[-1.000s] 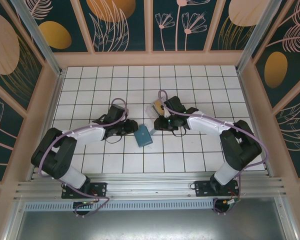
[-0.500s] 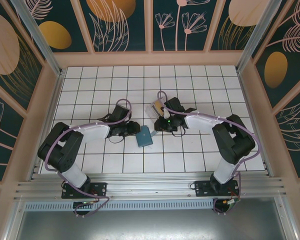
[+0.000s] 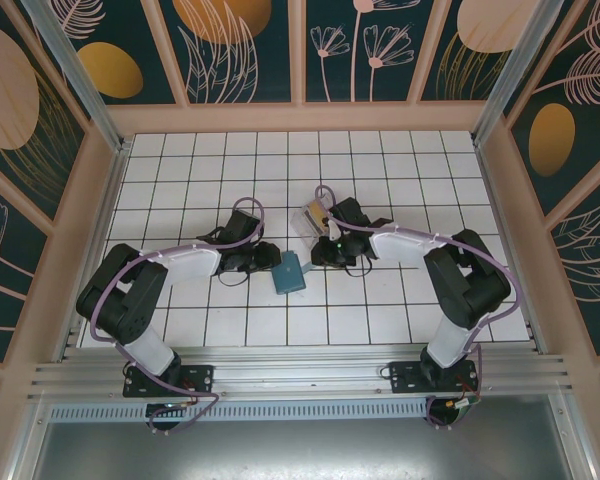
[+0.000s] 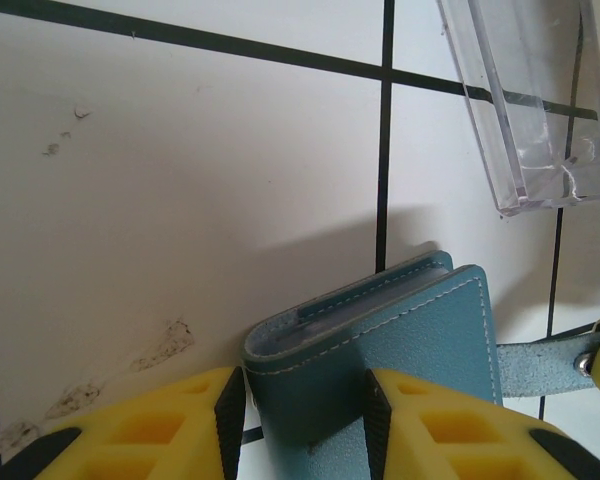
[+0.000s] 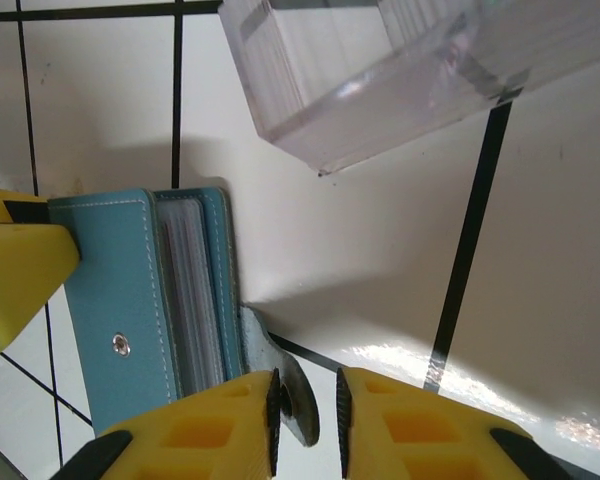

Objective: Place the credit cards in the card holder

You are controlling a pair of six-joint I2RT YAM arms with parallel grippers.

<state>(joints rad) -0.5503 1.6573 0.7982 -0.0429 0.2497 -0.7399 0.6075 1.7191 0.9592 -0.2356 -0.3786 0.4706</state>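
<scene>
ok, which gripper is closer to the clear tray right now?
Right. The right gripper is at the card holder's strap, the clear tray just beyond it; the left gripper holds the card holder's side away from the tray.

the left gripper point(image 4: 302, 400) clamps one end of the teal card holder point(image 4: 410, 330), a clear tray point(image 4: 540, 110) lying nearby.

Clear plastic tray point(image 4: 495, 110), white tiled table point(image 3: 400, 170)

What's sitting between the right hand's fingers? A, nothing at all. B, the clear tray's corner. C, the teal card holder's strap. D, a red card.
C: in the right wrist view, the card holder's strap runs down into the gap between the yellow fingers of the right hand.
</scene>
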